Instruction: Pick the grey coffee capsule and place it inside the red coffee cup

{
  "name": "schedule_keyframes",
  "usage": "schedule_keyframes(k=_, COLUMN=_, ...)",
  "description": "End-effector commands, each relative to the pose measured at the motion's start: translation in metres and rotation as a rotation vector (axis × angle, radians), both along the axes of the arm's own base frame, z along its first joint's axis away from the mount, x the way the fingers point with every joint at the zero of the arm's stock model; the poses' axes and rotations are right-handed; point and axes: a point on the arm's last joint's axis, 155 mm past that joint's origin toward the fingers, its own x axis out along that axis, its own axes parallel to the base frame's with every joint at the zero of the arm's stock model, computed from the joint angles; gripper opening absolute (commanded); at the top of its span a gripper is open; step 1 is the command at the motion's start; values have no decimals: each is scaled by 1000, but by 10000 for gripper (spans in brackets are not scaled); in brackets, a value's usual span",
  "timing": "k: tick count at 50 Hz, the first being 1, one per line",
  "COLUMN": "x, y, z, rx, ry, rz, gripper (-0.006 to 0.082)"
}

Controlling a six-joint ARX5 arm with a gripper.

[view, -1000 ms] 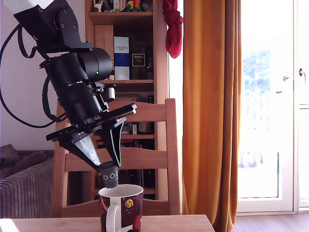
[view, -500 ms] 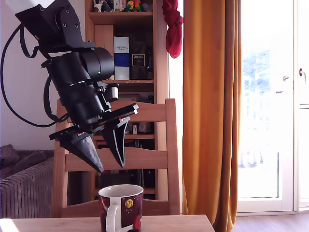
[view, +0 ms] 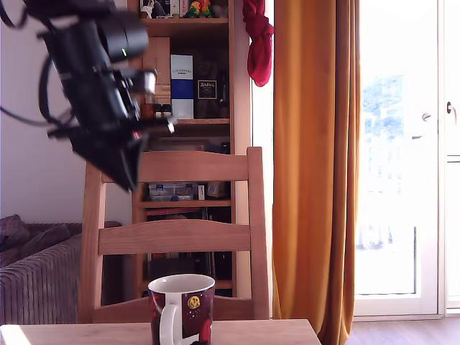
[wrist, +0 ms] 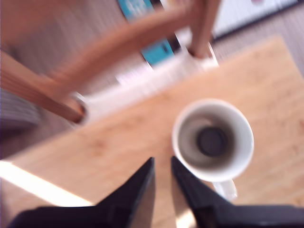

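Arm: in the exterior view the black arm sits high at that view's left, blurred, well above the table and the mug.
Gripper (wrist: 162, 166): in the wrist view its two black fingers (wrist: 137, 187) stand close together with only a narrow slit of table showing between them, and nothing is held there. In the exterior view the gripper (view: 123, 169) is a dark blur pointing down in front of the chair's top rail.
Wooden chair (view: 180, 236): stands behind the table, its slatted back rising behind the mug.
Table (view: 86, 334): a light wooden top along the bottom of the exterior view; a bright strip of sunlight crosses it in the wrist view.
Red coffee cup (view: 181, 309): upright on the table near its far edge, white handle turned toward the exterior camera, gold emblem showing on the dark red side.
Grey coffee capsule (wrist: 212, 141): lies at the bottom of the cup's white inside, seen as a dark round shape from above; hidden by the cup wall in the exterior view.
Shelf (view: 190, 79): behind the chair, holding boxes and small items.
Orange curtain (view: 316, 165): hangs at the exterior view's right of the shelf, beside a bright glass door (view: 406, 158).
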Motion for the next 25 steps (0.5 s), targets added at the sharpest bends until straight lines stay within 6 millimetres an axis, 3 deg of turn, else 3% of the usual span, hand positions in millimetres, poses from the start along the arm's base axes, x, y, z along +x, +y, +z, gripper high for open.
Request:
schedule_keyframes(k=1, x=4, y=12, z=5, rx=22, ry=-16, rz=18, gripper=-16)
schedule_keyframes(k=10, x=9, y=44, z=19, rx=31, ry=-71, rz=85, gripper=-16)
schedule_keyframes(k=25, x=-1, y=94, z=25, rx=18, ry=-170, rz=160, gripper=-16)
